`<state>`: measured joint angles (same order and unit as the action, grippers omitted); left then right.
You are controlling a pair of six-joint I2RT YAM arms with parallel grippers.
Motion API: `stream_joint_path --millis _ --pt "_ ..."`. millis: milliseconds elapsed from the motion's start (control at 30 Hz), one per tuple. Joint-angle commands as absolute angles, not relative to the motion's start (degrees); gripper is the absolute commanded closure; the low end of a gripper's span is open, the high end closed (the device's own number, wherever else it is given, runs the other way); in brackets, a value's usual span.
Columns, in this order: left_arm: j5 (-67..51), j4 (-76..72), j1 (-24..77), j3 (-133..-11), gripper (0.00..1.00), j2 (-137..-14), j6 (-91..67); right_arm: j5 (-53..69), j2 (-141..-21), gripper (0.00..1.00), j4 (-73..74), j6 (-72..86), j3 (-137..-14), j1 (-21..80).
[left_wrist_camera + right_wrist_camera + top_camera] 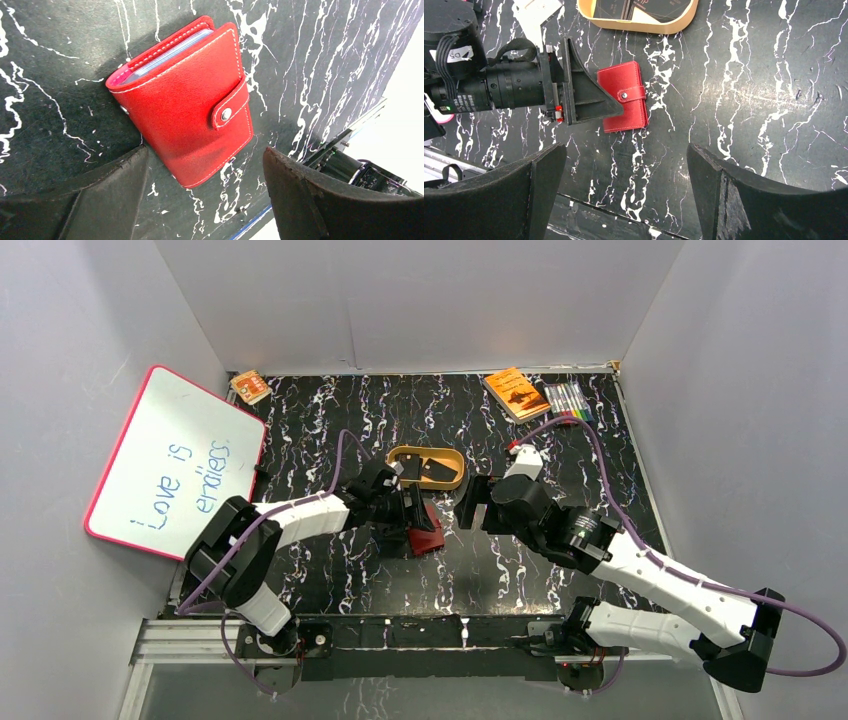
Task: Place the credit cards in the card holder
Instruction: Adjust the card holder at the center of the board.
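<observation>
The red card holder [190,105] lies shut on the black marbled table, its snap tab fastened. It also shows in the top view [428,540] and in the right wrist view [624,102]. My left gripper [205,172] is open and low over the table, with the holder's near corner just between its fingertips and touching neither. It shows in the top view [410,512] too. The black credit cards [644,6] lie in the tan oval dish [452,480]. My right gripper [626,165] is open and empty, above the table right of the holder [475,502].
A pink-framed whiteboard [175,465] leans at the left. An orange booklet [515,392] and a pack of markers [568,400] lie at the back right. A small orange box [250,387] sits at the back left. Grey walls enclose the table.
</observation>
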<state>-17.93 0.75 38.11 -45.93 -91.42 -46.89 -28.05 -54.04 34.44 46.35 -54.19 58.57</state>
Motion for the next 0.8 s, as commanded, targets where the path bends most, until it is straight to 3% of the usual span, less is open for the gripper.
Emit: stream_joint_path --millis 0,467,767 --pt "-20.4 0.3 38.5 -46.6 0.19 -91.9 -45.8 -28.5 -53.0 0.01 32.5 46.7 -53.6 58.6" --pt "-21.8 -3.5 38.5 -48.3 0.18 -92.1 -43.5 -28.3 -51.7 0.02 33.3 46.7 -53.5 58.6" --pt "-1.3 15.6 38.2 -52.2 0.15 -71.2 -40.2 -33.1 -51.8 0.01 37.7 43.9 -58.2 58.6"
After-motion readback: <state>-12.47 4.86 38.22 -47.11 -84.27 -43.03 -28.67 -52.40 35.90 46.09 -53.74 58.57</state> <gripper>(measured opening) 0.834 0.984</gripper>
